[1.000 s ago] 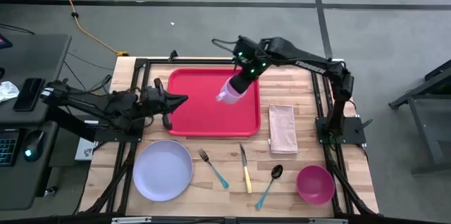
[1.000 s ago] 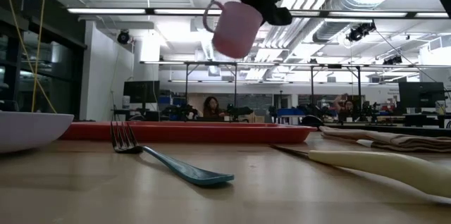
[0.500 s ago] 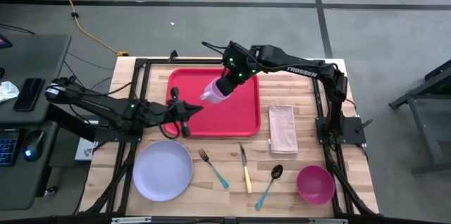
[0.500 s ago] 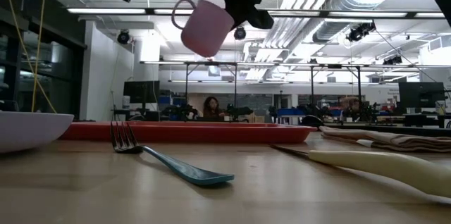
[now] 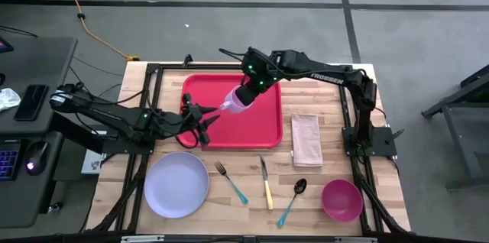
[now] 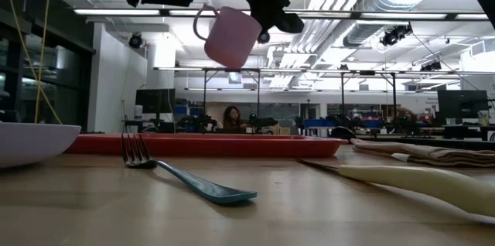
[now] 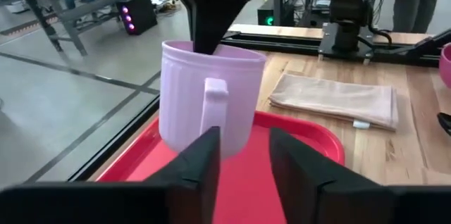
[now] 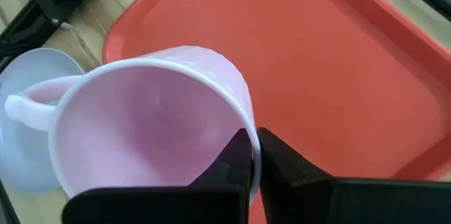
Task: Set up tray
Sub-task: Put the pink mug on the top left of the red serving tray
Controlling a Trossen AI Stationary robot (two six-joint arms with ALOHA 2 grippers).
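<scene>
While up in the air: right claw (image 5: 246,95) pinches the pink mug (image 5: 236,102) by its rim.
Left claw (image 5: 205,116): spread – fingers by the mug's handle.
Tray (image 5: 263,124): flat – long side runs left to right.

In the low view, the plate (image 6: 31,141) is cut off by the left edge, and the knife (image 6: 421,180) and napkin (image 6: 433,152) by the right edge. The people (image 6: 232,117) in the room behind are too small to make out.
</scene>
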